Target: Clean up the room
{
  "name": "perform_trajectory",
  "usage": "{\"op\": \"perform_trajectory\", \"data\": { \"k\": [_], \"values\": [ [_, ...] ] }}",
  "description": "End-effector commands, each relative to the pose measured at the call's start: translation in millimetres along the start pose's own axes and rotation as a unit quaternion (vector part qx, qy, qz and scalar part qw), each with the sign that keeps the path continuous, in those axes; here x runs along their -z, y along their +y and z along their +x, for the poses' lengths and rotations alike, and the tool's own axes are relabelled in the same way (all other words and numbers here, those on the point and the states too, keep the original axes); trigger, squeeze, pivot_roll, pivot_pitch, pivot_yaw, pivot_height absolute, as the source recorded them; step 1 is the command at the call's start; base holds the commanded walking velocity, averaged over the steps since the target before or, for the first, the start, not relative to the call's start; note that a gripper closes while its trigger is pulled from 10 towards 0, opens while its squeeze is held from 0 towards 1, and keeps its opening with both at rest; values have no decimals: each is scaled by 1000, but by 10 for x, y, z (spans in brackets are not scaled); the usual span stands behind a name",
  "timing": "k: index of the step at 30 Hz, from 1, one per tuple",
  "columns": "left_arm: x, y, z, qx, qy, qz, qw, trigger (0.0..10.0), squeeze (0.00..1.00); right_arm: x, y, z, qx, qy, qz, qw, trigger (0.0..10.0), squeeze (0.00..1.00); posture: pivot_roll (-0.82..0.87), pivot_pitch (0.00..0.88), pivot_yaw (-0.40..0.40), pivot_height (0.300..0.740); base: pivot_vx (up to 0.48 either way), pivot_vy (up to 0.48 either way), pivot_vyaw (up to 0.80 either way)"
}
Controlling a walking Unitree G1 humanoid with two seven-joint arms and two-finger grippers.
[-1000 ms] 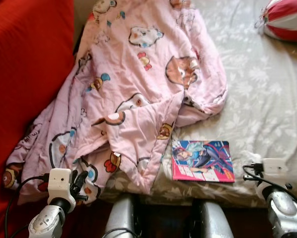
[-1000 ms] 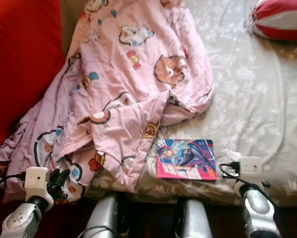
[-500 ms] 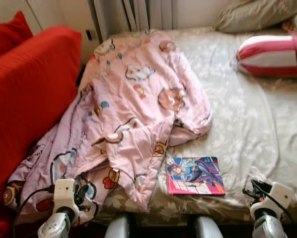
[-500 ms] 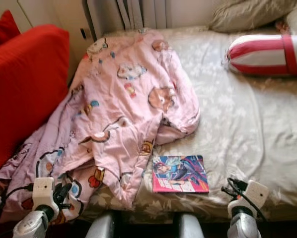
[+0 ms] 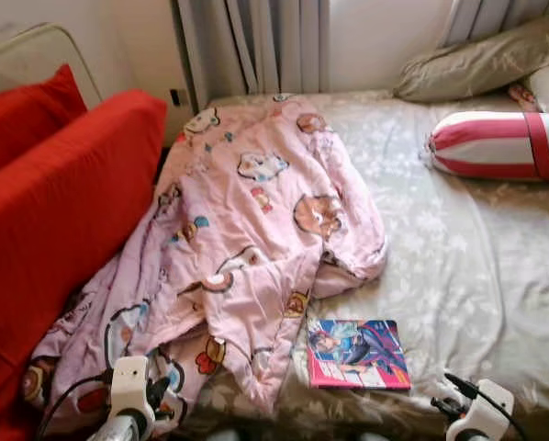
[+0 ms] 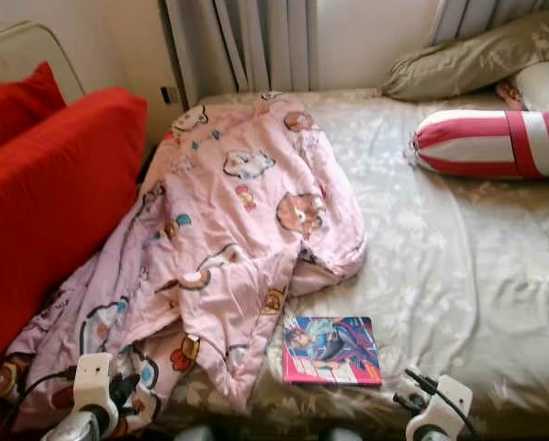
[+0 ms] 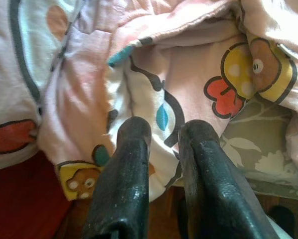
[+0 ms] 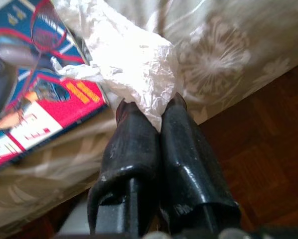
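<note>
A pink cartoon-print blanket (image 5: pixel 256 211) lies crumpled across the left half of the bed, one corner hanging over the front edge. A colourful comic book (image 5: pixel 357 354) rests flat on the grey flowered sheet (image 5: pixel 458 266) just right of that corner. My left gripper (image 7: pixel 164 132) is low at the bed's front left, its fingers a little apart with nothing between them, tips close to the hanging blanket edge (image 7: pixel 154 94). My right gripper (image 8: pixel 151 107) is shut on a crumpled piece of white paper (image 8: pixel 129 59), beside the book (image 8: pixel 29 94) at the bed's front right edge.
A red sofa cushion (image 5: pixel 54 211) stands against the bed's left side. A red-and-white striped bolster (image 5: pixel 495 144) and a beige pillow (image 5: pixel 486 64) lie at the back right. Curtains (image 5: pixel 256 46) hang behind the bed. Wooden floor (image 8: pixel 258 164) lies below the bed edge.
The camera has lifted and pulled back, so more of the bed, the curtains and the pillows show. Both arms sit lower in the picture. Blanket and book lie as before.
</note>
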State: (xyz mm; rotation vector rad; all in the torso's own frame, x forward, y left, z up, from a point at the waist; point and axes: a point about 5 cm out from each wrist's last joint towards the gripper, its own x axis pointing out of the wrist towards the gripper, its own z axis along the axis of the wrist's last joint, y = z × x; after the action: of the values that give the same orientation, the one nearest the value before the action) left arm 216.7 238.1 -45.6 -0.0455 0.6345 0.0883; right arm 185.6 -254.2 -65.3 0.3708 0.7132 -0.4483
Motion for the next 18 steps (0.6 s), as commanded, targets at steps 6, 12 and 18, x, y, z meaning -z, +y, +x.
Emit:
{"op": "perform_trajectory", "data": {
  "k": [6, 12, 18],
  "values": [
    [164, 64, -47, -20, 39, -12, 999, 10000, 0, 270, -82, -76, 39, 46, 18, 998, 10000, 0, 27, 0, 53, 740, 0, 0, 0],
    [309, 6, -77, -6, 80, -21, 997, 10000, 0, 395, -70, -111, 40, 68, 33, 996, 10000, 0, 17, 0, 51, 740, 0, 0, 0],
    [299, 6, -72, -7, 77, -23, 997, 10000, 0, 400, 22, -99, 19, 69, 22, 997, 10000, 0, 10, 0, 62, 740, 0, 0, 0]
  ]
}}
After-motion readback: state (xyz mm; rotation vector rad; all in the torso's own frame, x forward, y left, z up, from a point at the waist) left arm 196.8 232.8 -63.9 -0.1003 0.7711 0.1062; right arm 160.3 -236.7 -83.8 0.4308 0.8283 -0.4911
